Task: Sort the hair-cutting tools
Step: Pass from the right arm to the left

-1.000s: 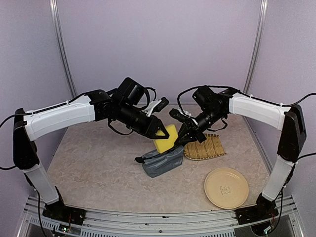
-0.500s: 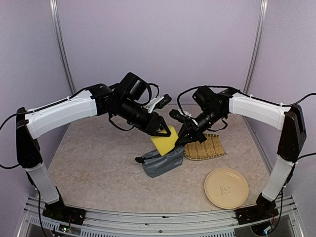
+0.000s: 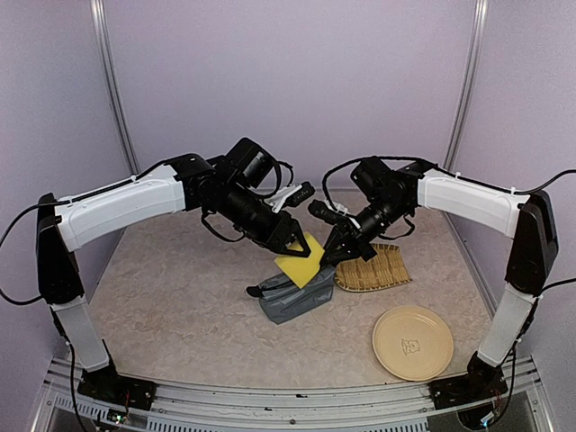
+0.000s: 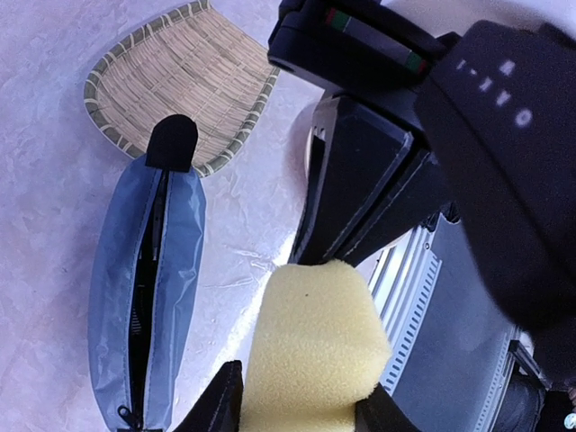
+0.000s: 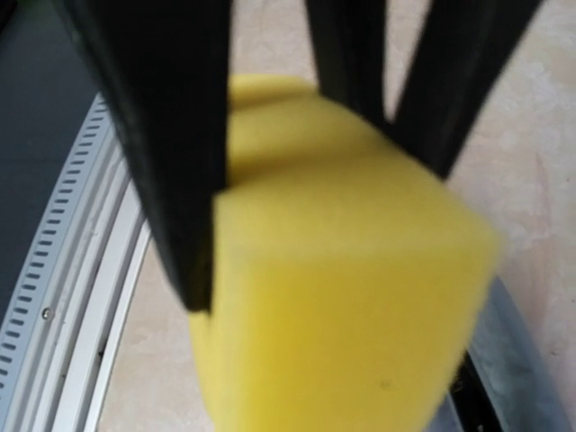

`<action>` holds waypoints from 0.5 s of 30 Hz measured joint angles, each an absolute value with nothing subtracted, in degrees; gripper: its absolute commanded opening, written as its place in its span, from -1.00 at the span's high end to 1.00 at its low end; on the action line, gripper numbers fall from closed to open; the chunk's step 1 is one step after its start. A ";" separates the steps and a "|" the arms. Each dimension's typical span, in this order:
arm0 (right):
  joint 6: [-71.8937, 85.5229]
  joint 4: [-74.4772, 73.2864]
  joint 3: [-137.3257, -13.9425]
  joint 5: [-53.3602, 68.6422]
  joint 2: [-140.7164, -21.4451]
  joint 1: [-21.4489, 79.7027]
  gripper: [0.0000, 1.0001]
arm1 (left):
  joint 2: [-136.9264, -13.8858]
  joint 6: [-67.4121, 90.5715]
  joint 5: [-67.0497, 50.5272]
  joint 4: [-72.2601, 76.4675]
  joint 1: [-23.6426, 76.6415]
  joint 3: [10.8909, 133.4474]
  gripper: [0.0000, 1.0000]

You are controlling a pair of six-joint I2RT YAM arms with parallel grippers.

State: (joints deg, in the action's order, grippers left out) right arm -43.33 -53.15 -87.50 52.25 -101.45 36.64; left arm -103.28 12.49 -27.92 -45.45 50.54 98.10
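At the middle of the table (image 3: pixel 180 306) a rounded black tool end (image 4: pixel 172 142) pokes from the unzipped grey-blue pouch (image 3: pixel 297 299), lengthwise toward the woven tray (image 3: pixel 371 268), while the left gripper (image 3: pixel 292 241) pinches the yellow sponge (image 3: pixel 300 265), now nearer the pouch than a second ago, and the fingers of the right gripper (image 3: pixel 335 255) press together beside it.

**Desk:** How do your two arms read from above?

**Caption:** Your left arm (image 3: pixel 117 211) and right arm (image 3: pixel 468 200) each wear a long white shell between bulky black joints. Each rises on an upright that is half black, half white, from black bases (image 3: pixel 112 385). Thin black cables (image 3: pixel 18 220) loop out past the shoulders.

**Desk:** And close up?

**Caption:** Your left wrist camera catches the right arm's wrist housing (image 4: pixel 495 99), matt black and blocky, with blurred white lettering. Small red and green marks (image 4: pixel 373 40) sit on the block above. The right gripper (image 4: pixel 304 252) has flat black fingers (image 4: pixel 355 180) tapering like wedges.
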 measured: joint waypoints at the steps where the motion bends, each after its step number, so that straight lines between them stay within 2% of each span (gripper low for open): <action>1: -43.03 -52.93 -87.50 52.12 -101.45 36.64 1.00 | -103.28 12.49 -28.05 -45.47 50.54 98.08 0.15; 7: -41.45 -51.40 -87.50 51.72 -101.45 36.64 1.00 | -103.28 12.51 -28.08 -45.45 50.54 97.95 0.11; 12: -40.95 -51.09 -87.50 51.72 -101.45 36.64 1.00 | -103.28 12.49 -28.10 -44.99 50.54 97.06 0.37; 15: -40.86 -51.11 -87.50 51.62 -101.45 36.64 0.98 | -103.28 12.29 -28.56 -44.97 50.54 96.84 0.66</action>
State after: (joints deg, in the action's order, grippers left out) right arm -40.86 -51.11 -87.50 51.62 -101.45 36.64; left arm -103.28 12.29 -28.56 -44.97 50.54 96.84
